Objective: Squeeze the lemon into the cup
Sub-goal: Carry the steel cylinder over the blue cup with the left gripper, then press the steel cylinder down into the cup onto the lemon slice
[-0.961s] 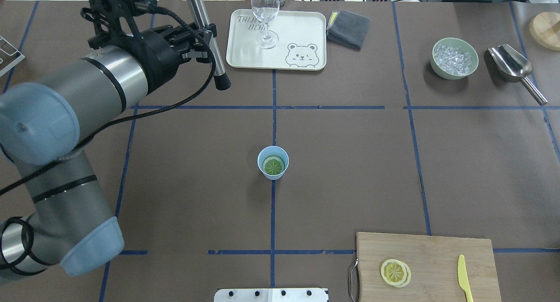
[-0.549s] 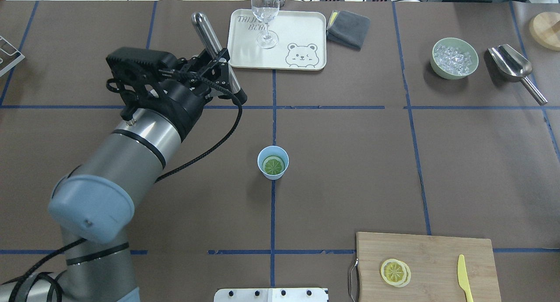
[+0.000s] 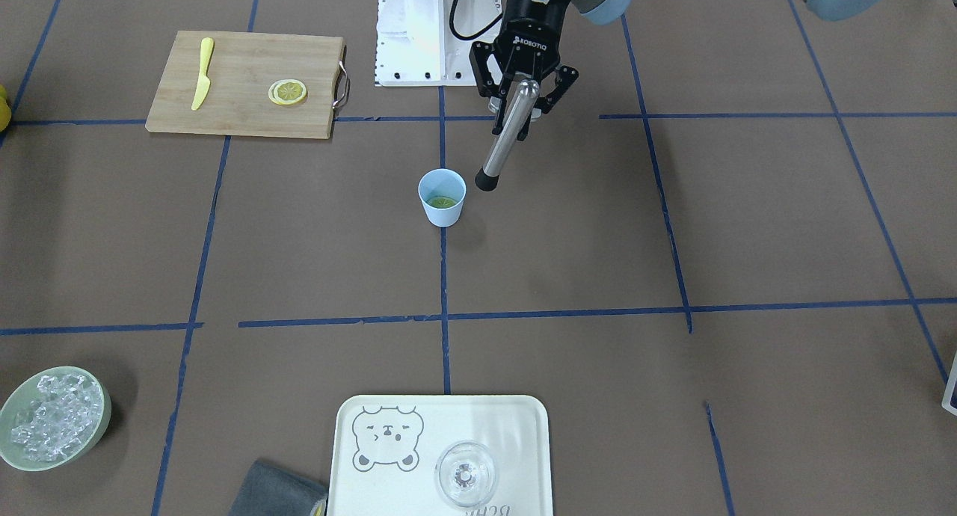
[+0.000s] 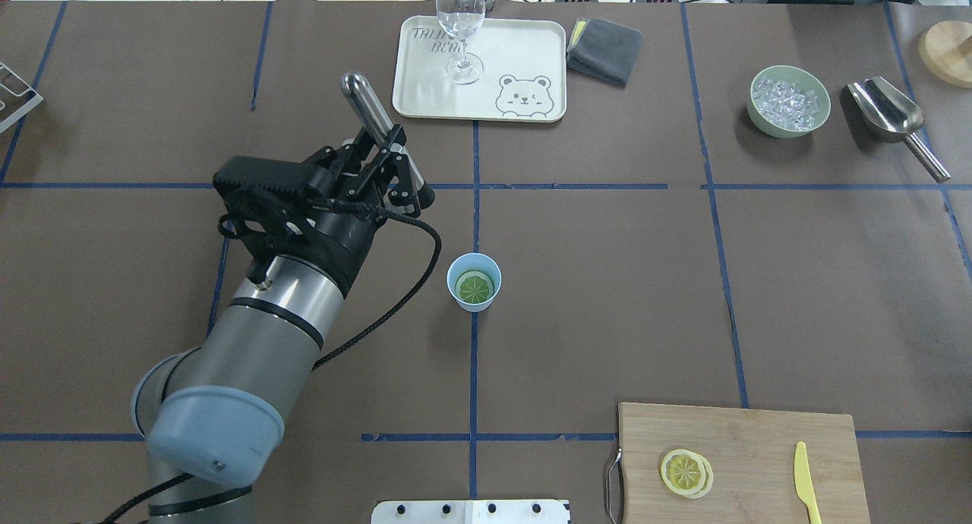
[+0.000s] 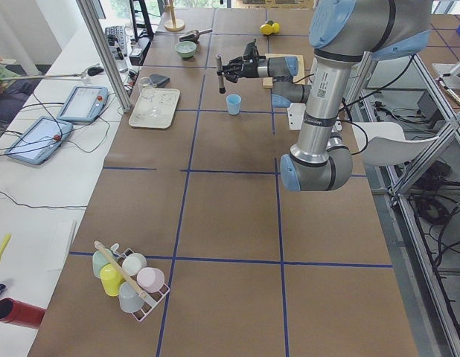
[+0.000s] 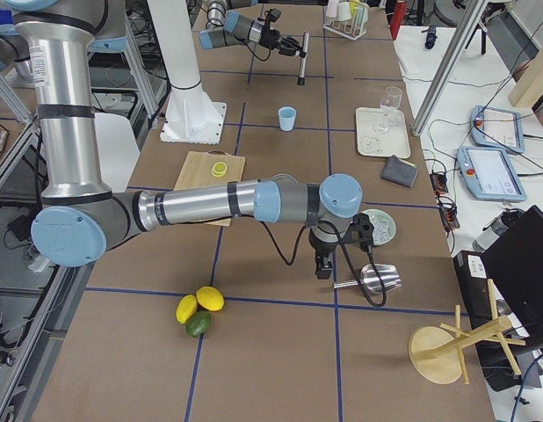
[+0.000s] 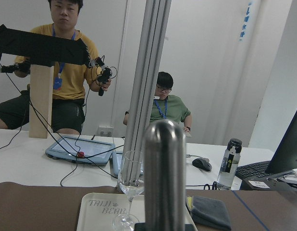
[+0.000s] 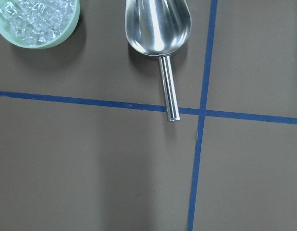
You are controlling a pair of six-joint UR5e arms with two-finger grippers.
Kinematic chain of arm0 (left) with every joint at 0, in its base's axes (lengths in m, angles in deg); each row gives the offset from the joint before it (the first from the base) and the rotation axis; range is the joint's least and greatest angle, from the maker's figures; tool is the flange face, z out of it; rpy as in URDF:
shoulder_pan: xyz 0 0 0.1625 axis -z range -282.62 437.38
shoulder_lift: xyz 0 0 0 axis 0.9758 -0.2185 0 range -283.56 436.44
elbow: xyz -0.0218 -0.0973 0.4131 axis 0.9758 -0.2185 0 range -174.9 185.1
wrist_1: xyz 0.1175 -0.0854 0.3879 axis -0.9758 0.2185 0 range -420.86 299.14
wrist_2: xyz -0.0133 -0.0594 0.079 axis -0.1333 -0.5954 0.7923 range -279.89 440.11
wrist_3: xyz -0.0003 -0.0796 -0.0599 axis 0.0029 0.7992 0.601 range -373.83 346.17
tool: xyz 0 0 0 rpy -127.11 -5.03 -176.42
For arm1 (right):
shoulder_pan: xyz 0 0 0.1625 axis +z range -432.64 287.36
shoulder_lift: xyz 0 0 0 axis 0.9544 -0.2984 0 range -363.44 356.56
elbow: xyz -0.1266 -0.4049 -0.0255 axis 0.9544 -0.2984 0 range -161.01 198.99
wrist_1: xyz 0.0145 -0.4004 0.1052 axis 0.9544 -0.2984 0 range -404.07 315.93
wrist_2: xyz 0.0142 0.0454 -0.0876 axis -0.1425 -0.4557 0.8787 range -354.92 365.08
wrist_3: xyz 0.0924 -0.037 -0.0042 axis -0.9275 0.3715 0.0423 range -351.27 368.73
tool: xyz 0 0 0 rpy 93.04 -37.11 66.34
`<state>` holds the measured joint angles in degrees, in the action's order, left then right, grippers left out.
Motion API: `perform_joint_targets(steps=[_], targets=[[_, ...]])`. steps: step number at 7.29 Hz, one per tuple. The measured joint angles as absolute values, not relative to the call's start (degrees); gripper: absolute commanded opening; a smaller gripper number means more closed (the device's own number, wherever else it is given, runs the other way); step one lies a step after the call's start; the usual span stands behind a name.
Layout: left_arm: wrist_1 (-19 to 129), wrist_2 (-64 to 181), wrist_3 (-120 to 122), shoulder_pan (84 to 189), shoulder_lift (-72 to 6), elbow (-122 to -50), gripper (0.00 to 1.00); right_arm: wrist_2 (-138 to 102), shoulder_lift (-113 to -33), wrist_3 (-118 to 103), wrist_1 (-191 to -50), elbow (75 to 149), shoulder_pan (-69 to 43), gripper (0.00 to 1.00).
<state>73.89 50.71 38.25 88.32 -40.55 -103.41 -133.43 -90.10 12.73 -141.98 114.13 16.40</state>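
Observation:
The light-blue cup (image 4: 474,281) stands at the table's middle, also in the front view (image 3: 442,197). The lemon (image 4: 474,288) lies inside it, cut face up. My left gripper (image 4: 395,158) is shut on a steel rod (image 4: 370,110) with a black tip (image 3: 486,180). It holds the rod tilted, beyond and to the left of the cup, with the tip close to the cup's rim in the front view. The rod stands at the bottom centre of the left wrist view (image 7: 164,178). My right gripper (image 6: 322,262) hangs near the scoop; it is open.
A cutting board (image 4: 759,433) at the near right holds a flat lemon slice (image 4: 686,472) and a yellow knife (image 4: 806,482). A tray (image 4: 524,45) with a clear glass (image 4: 461,23), a grey cloth (image 4: 605,49), an ice bowl (image 4: 788,101) and a scoop (image 4: 892,114) stand at the back.
My left arm has swung down and to the right, carrying the rod from the far left toward the cup. The cup and the lemon have not moved.

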Motion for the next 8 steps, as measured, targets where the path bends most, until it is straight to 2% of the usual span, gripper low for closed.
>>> perform_joint_targets(steps=[3, 8], targets=[[74.3, 51.2, 37.6, 87.0, -41.5, -100.5, 0.0, -130.6, -91.2, 12.7, -135.1, 111.0, 16.4, 1.0], [75.7, 50.6, 34.3, 84.8, -46.2, -95.0, 0.0, -129.8, -91.4, 12.6, -134.2, 110.8, 16.4, 1.0]])
